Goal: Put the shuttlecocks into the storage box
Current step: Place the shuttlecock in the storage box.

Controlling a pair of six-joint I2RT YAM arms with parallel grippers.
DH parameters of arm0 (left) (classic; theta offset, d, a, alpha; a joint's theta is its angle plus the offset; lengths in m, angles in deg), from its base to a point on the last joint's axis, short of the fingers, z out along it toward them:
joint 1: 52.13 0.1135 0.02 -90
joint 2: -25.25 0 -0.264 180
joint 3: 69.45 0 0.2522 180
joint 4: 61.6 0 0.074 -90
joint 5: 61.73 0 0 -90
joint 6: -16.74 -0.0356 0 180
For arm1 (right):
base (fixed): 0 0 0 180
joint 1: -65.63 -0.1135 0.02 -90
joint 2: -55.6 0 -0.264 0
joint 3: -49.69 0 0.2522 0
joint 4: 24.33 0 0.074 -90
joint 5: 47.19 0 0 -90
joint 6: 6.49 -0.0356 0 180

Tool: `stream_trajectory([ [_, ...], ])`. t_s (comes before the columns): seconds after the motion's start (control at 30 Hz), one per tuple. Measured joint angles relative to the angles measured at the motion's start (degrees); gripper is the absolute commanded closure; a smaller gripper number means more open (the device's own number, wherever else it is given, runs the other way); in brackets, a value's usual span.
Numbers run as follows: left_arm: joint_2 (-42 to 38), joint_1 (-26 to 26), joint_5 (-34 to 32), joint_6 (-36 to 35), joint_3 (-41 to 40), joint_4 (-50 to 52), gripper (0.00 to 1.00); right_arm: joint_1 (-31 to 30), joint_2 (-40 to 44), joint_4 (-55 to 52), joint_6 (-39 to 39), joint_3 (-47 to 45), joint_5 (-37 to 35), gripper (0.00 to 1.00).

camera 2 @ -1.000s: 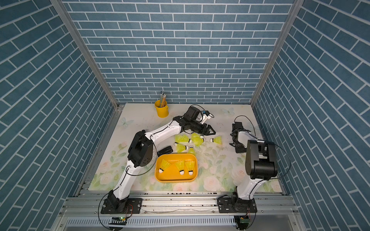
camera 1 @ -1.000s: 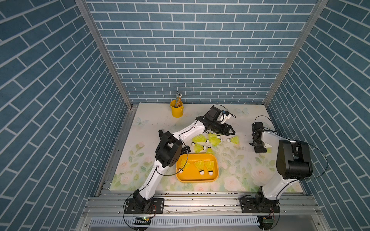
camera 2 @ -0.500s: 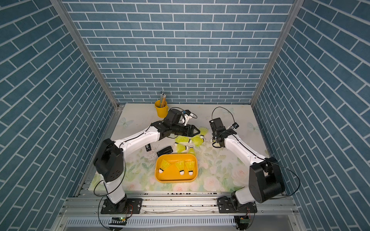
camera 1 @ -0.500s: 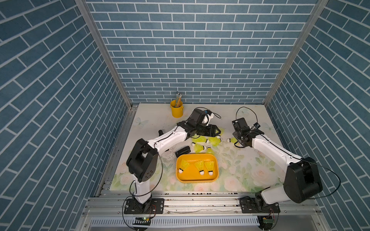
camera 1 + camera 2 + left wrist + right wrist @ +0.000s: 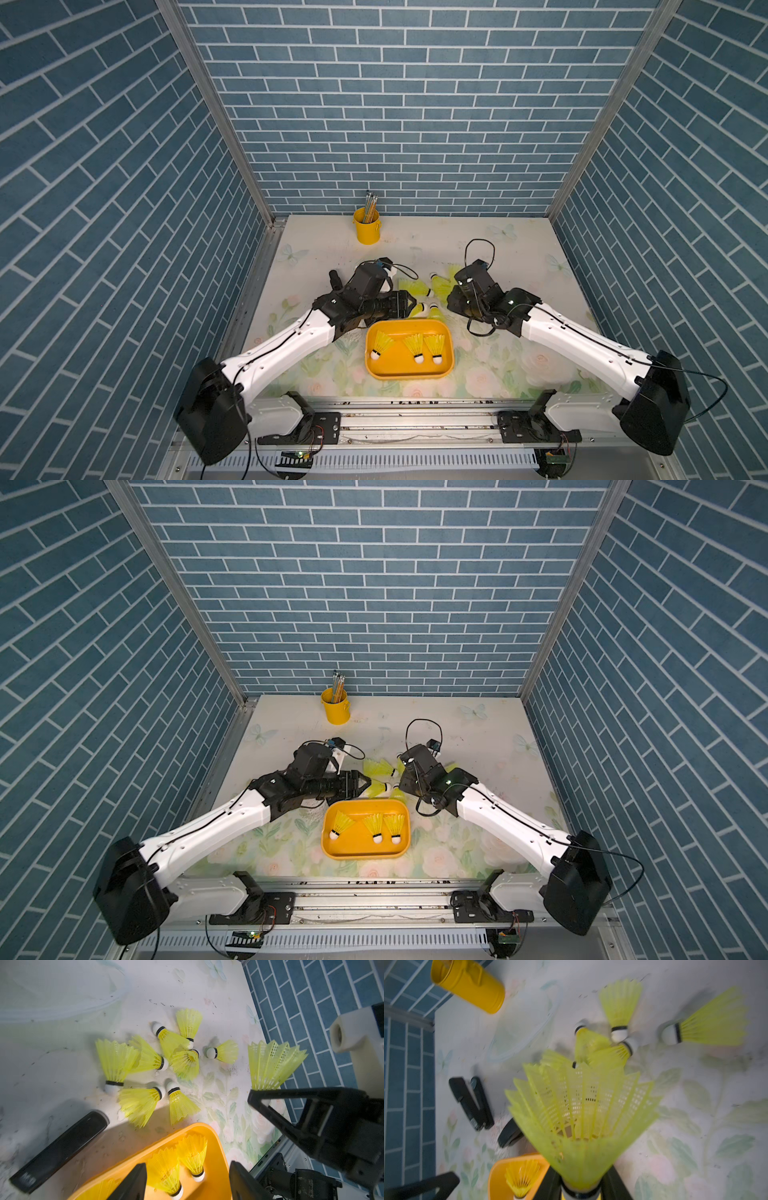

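No text can be read anywhere. Beside the left gripper (image 5: pixel 187 1164) lies a black bar (image 5: pixel 60 1147) with a pale mark on one end, too blurred to read.

Storage box (image 5: pixel 399 368) sitting near front edge of table (image 5: pixel 519 257), about midway along it. Three shuttlecocks (image 5: pixel 415 347) lying in box, side by side. Loose shuttlecocks (image 5: pixel 166 1059) lying clustered on table just behind box. I'm hanging my left claw (image 5: pixel 405 306) by box's back edge, left of pile. My right claw (image 5: pixel 260 1098) hanging right of pile, held shuttlecock (image 5: pixel 274 1064) sitting in it. Bucket (image 5: pixel 366 230) standing near back edge, left of middle, pencils (image 5: pixel 370 203) in it. Long bar (image 5: pixel 60 1151) lying on table beside box's back-left corner.
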Motion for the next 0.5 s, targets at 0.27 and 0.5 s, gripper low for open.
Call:
stream_trajectory([
  [0.27,-11.8,0.0,-5.8,3.8,-7.1,8.0,0.31,-8.7,-1.8,2.1,2.8,-1.5,10.5,0.94],
  [0.5,-16.4,0.0,-9.1,5.9,-9.0,12.7,0.31,-12.1,-7.6,3.7,4.2,-1.4,18.5,0.93],
])
